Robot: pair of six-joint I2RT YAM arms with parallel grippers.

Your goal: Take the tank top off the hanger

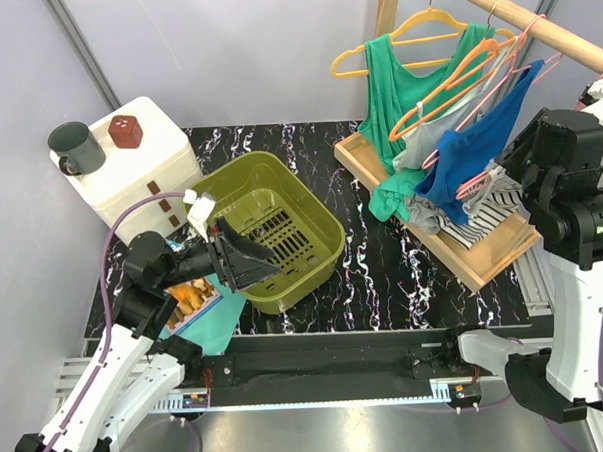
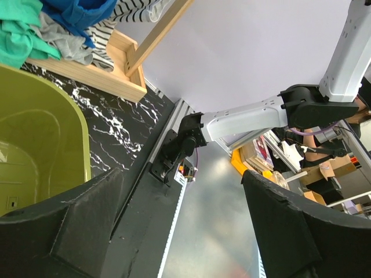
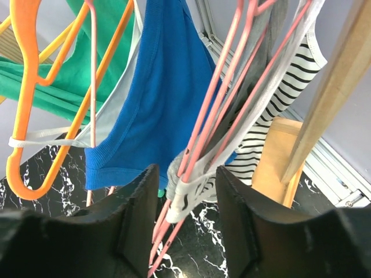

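Note:
Several tank tops hang on hangers from a wooden rod at the back right: a green one, a grey one, a blue one and a striped one. My right gripper is open. Its jaws stand on either side of the lower end of the pink hangers and the strap of the striped tank top, just right of the blue tank top. In the top view that gripper shows beside the blue tank top. My left gripper is open and empty over the near rim of the basket; it shows empty in the left wrist view.
An olive green basket sits mid-table. The rack's wooden base lies under the clothes. A white box at the back left carries a dark mug and a red block. A snack packet lies under my left arm.

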